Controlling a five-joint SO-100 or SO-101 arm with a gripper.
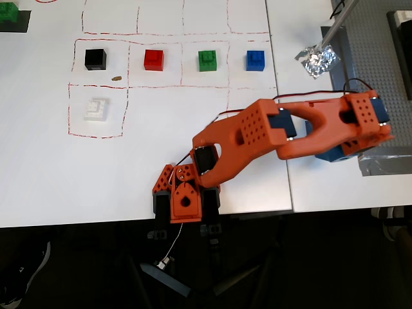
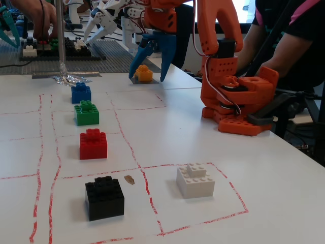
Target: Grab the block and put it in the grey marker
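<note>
In the fixed view the orange-yellow block [image 2: 143, 74] rests on the flat grey marker [image 2: 135, 80] at the far end of the white table. My gripper [image 2: 147, 75] hangs over it, open. Its blue fingers [image 2: 166, 60] are spread to either side of the block and do not grip it. In the overhead view the orange arm [image 1: 270, 132] reaches to the right. It covers the block and the marker, and only the gripper's blue body [image 1: 333, 152] shows beneath the wrist.
Blue [image 2: 80, 93], green [image 2: 86, 113], red [image 2: 93, 144] and black [image 2: 104, 197] bricks stand in a row, with a white brick [image 2: 195, 179] nearby. Crumpled foil [image 1: 317, 61] and a studded grey baseplate [image 2: 101, 56] lie beyond. A person's hand [image 2: 35, 15] works at the back left.
</note>
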